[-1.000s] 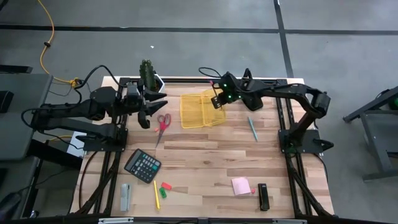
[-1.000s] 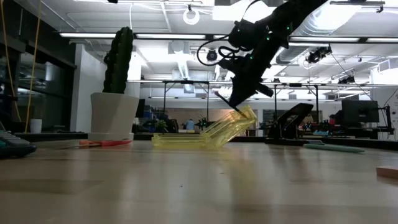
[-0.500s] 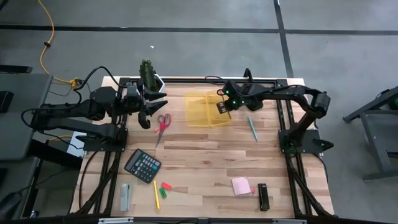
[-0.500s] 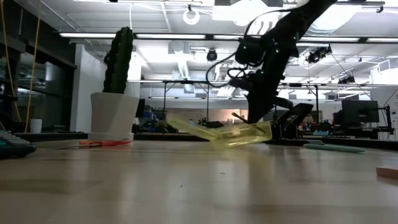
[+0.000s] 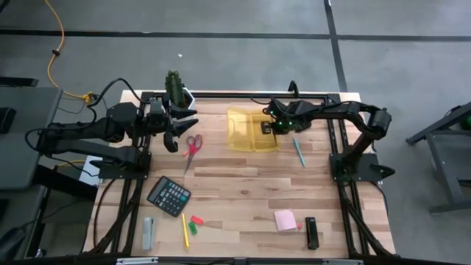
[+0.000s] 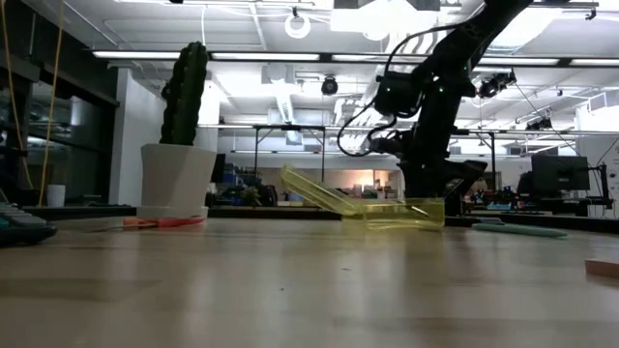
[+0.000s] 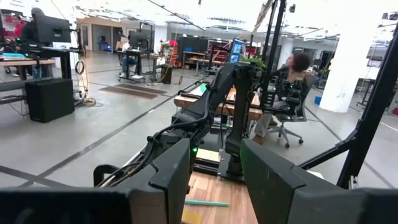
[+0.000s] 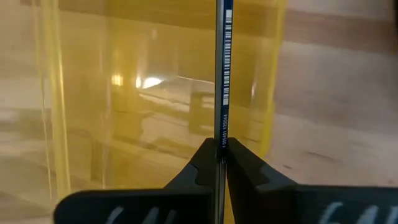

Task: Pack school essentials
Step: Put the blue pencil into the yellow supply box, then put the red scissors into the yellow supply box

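Observation:
A clear yellow plastic case [image 5: 246, 129] lies near the table's far edge, its base flat on the wood [image 6: 397, 214] and one flap slanting up [image 6: 314, 188]. My right gripper [image 5: 267, 127] is shut on a thin dark pencil, over the case's right side. My left gripper [image 5: 185, 124] hangs open above the table's far left, beside the red-handled scissors [image 5: 192, 145]. The teal pen [image 5: 299, 152] lies to the right of the case. The yellow pencil [image 5: 184, 228], the green and red pieces [image 5: 193, 224] and the pink sticky-note pad [image 5: 285, 219] lie near the table's near edge. My right gripper pinches the thin dark pencil, the one bearing a barcode strip [image 8: 222, 99], between its two fingers [image 8: 239, 163]. The fingers come from above, pointing down, at the case's right end [image 6: 426, 201]. The case's base rests on the table.
A dark calculator [image 5: 168, 196] and a grey metal bar [image 5: 149, 232] lie near left; a small black object [image 5: 312, 232] lies near right. A potted cactus [image 5: 174, 90] stands at the far edge behind my left gripper. Bare wood stretches across the table's middle.
My right gripper has moved toward the table's right edge and down, carrying the thin dark pencil with it. The case, first tilted with its right end raised, was swung over; now its right part lies flat on the table and its left flap slants up.

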Robot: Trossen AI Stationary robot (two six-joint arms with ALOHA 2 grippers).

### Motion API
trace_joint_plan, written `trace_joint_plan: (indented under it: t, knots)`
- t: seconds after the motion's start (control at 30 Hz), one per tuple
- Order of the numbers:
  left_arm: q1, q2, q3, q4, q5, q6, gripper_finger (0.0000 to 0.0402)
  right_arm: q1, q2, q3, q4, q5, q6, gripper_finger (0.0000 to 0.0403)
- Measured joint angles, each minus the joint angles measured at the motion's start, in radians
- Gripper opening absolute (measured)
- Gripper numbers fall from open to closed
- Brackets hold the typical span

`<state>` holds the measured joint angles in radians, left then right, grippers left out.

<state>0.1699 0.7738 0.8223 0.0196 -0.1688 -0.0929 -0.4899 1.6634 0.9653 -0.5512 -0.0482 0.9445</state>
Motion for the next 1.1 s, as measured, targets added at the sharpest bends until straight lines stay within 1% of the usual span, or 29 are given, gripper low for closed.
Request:
trace_joint_plan:
  t: [0.1,0.17,0.37,0.77,0.93,1.1]
  knots:
    - [0.0,0.0,0.0,0.0,0.0,0.0,0.0132,-0.009,0.0,0.0,-0.025,-0.037,0.059,0.0012]
    - [0.0,0.0,0.0,0.0,0.0,0.0,0.0132,-0.01,0.0,0.0,-0.039,-0.039,0.077,0.0021]
    - [0.0,0.0,0.0,0.0,0.0,0.0,0.0132,-0.012,0.0,0.0,-0.059,-0.039,0.07,0.0047]
    - [0.0,0.0,0.0,0.0,0.0,0.0,0.0132,-0.014,0.0,0.001,-0.06,-0.031,0.086,0.0077]
    - [0.0,0.0,0.0,0.0,0.0,0.0,0.0132,-0.014,-0.009,0.002,-0.024,-0.029,0.069,0.0097]
    - [0.0,0.0,0.0,0.0,0.0,0.0,0.0132,-0.019,-0.07,0.002,0.064,-0.026,0.014,0.011]
